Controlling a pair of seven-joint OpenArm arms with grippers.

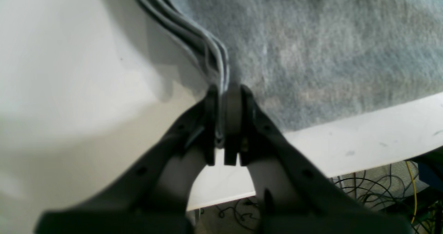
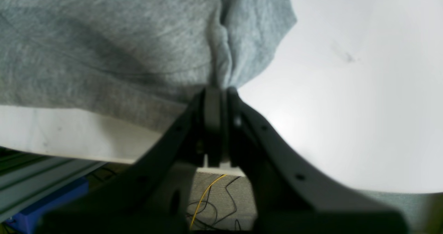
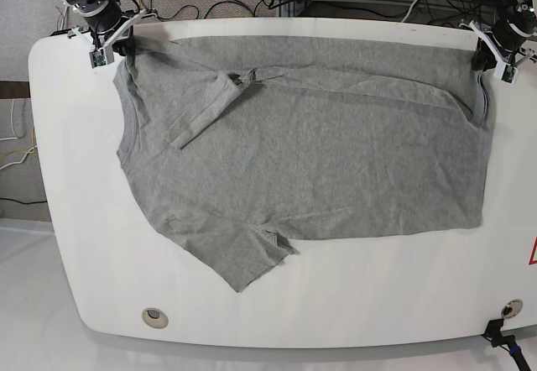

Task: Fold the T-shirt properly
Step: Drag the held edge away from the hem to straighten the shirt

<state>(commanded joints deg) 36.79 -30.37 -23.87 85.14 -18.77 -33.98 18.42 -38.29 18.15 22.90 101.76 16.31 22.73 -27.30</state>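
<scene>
2 black pincers, left and right, grip the plain heather-grey cotton T-shirt near opposite corners along 1 long edge of the white counter. Uneven pulling could skew the fold; the bunched layers could slip free.

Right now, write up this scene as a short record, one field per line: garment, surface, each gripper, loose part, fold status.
garment: grey T-shirt
surface: white table
left gripper: closed on the shirt's edge
right gripper: closed on the shirt's edge
loose part: a sleeve sticks out opposite the gripped side
fold status: unfinished, spread wide
</scene>
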